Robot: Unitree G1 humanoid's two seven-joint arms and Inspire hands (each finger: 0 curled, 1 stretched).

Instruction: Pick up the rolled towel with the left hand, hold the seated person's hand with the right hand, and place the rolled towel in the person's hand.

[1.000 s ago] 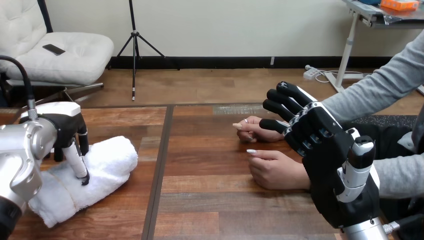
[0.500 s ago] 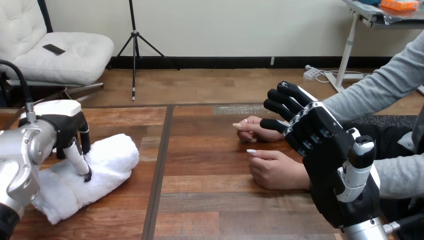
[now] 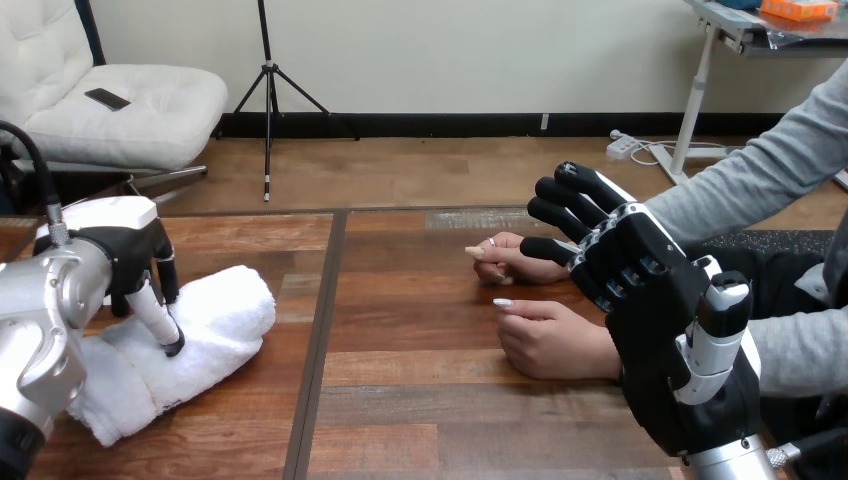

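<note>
White rolled towel (image 3: 175, 345) lies by left edge of tabletop (image 3: 420, 400); my left hand (image 3: 130, 260) curls round it, thumb on top. My right hand (image 3: 640, 280), fingers spread wide, near right edge beside person's hands (image 3: 550, 338); broad wood between.

The fluffy rolled towel (image 3: 205, 330) is plain white. The wooden plank desk (image 3: 420, 400) runs in streaky brown boards, reddish to dark. The left hand (image 3: 125, 250) is black under a white shell, its fingers (image 3: 156, 315) banded black and white; the right hand (image 3: 650, 300) is mostly black.
</note>
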